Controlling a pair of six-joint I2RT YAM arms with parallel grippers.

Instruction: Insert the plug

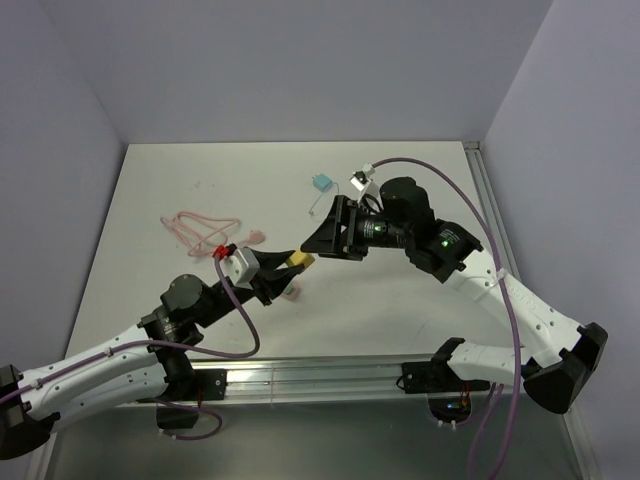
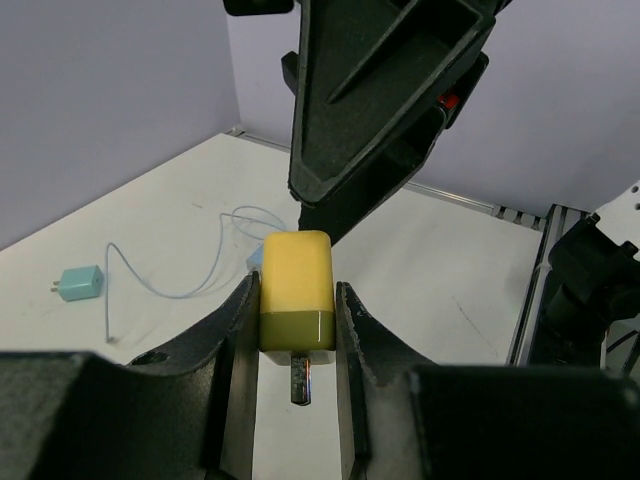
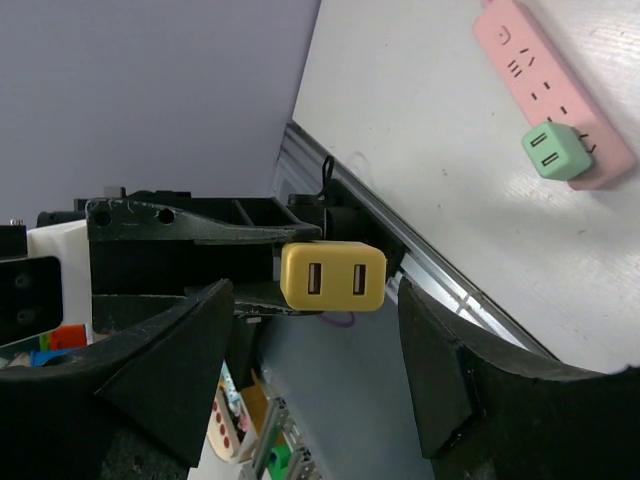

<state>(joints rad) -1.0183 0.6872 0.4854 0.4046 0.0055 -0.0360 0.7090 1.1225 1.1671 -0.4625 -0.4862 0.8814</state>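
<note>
One yellow charger plug (image 2: 296, 265), with two USB ports on its face, is pinched by the left gripper (image 2: 297, 320), off the table. The right gripper (image 3: 315, 300) flanks it, fingers spread, apart from it. One pink power strip (image 3: 560, 95) carries one green adapter (image 3: 552, 152)

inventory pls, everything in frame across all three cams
yellow adapter: 1, yellow, held in the air above the table
pink power strip: 1, pink, flat on table
green adapter: 1, green, plugged into the strip
teal adapter: 1, teal, loose, far centre of table
thin cable: 1, pale blue, beside teal adapter
pink cord: 1, pink, looped, table left
table: 1, white
left gripper: 1, black, shut on yellow adapter
right gripper: 1, black, open, jaws flanking yellow adapter
</note>
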